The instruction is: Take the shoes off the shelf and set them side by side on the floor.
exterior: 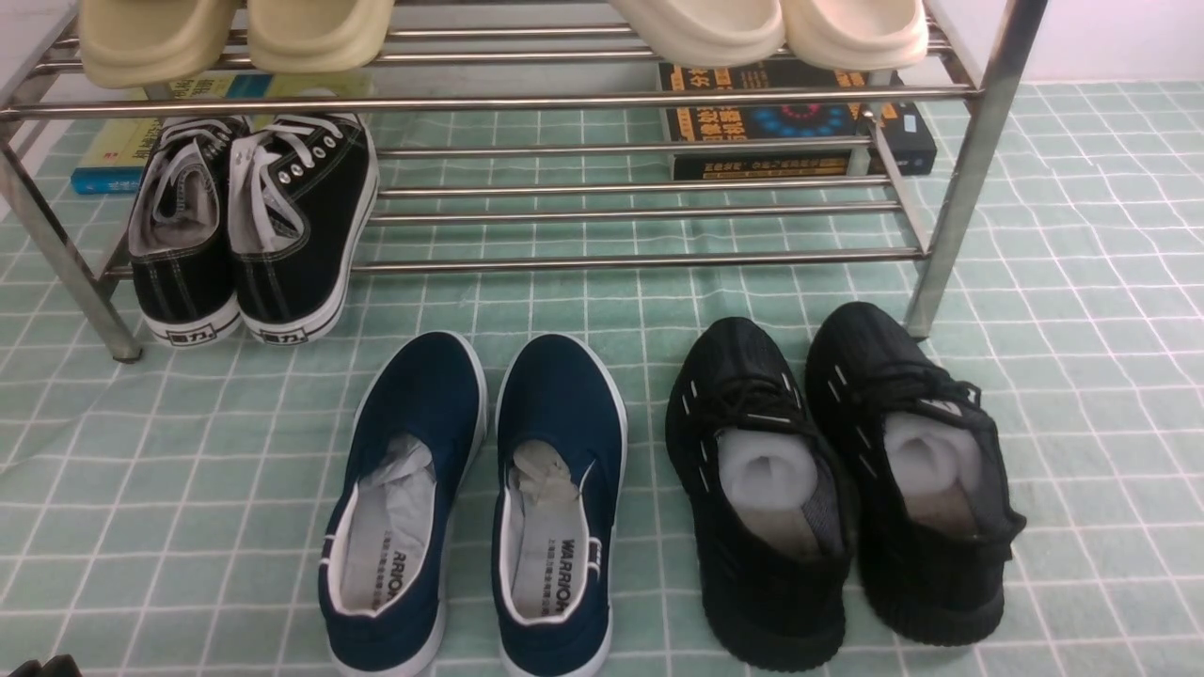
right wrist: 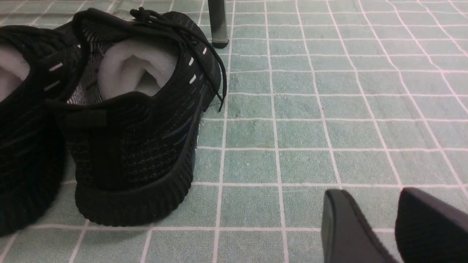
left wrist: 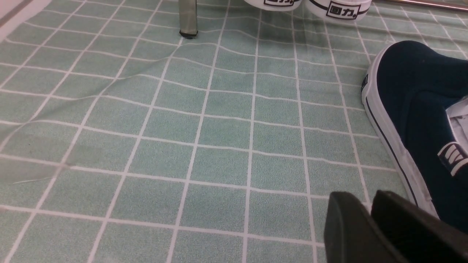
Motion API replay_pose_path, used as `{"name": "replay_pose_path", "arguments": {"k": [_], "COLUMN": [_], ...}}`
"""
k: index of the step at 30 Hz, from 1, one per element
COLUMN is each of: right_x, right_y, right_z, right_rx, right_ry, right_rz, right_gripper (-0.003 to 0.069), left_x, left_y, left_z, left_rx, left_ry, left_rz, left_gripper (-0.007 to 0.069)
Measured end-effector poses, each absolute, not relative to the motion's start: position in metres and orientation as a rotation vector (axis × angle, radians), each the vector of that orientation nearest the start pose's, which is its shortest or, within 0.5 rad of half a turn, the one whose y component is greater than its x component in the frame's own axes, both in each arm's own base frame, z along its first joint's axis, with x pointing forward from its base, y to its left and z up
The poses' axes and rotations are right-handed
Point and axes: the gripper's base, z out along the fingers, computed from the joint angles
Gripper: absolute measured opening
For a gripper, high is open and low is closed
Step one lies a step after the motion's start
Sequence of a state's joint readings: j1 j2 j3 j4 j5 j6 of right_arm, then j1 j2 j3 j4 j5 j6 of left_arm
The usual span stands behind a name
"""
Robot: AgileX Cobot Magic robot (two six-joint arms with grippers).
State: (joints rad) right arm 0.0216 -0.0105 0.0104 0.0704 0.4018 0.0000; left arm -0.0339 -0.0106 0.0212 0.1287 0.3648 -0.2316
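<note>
Two navy blue slip-on shoes, one (exterior: 404, 498) beside the other (exterior: 560, 498), stand side by side on the green grid floor (exterior: 188, 470), toes toward the steel shelf (exterior: 640, 259), with paper stuffing inside. In the left wrist view, the left gripper (left wrist: 360, 197) hovers low over the floor beside the outer side of the left navy shoe (left wrist: 413, 109); its fingers are nearly together and hold nothing. The right gripper (right wrist: 369, 195) is open and empty above bare floor, to the right of the black knit sneakers.
Black lace-up sneakers (exterior: 249, 221) sit on the shelf's lower tier at the left. All-black knit sneakers (exterior: 837, 480) stand on the floor right of the navy pair. Beige slippers (exterior: 235, 33) and cream slippers (exterior: 771, 28) lie on the top tier. Books (exterior: 800, 122) lie behind the shelf.
</note>
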Motion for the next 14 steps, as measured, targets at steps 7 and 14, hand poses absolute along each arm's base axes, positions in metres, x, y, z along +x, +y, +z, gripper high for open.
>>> {"name": "replay_pose_path", "arguments": {"k": [7,14], "right_x": [0.0515,0.0515], "right_y": [0.0036,0.0036], "right_z": [0.1743,0.1743], "right_rx": [0.022,0.022], "right_ry": [1.885,1.885], "right_rz": [0.085,0.085], "right_gripper": [0.0237,0.0237], "left_x": [0.0528,0.0528], "left_y": [0.0024,0.0024], "left_z": [0.1741,0.1740], "left_rx": [-0.104,-0.104], "left_ry": [1.853,1.854], "left_rz": [-0.058,-0.058], "left_gripper": [0.0139,0.0144]}}
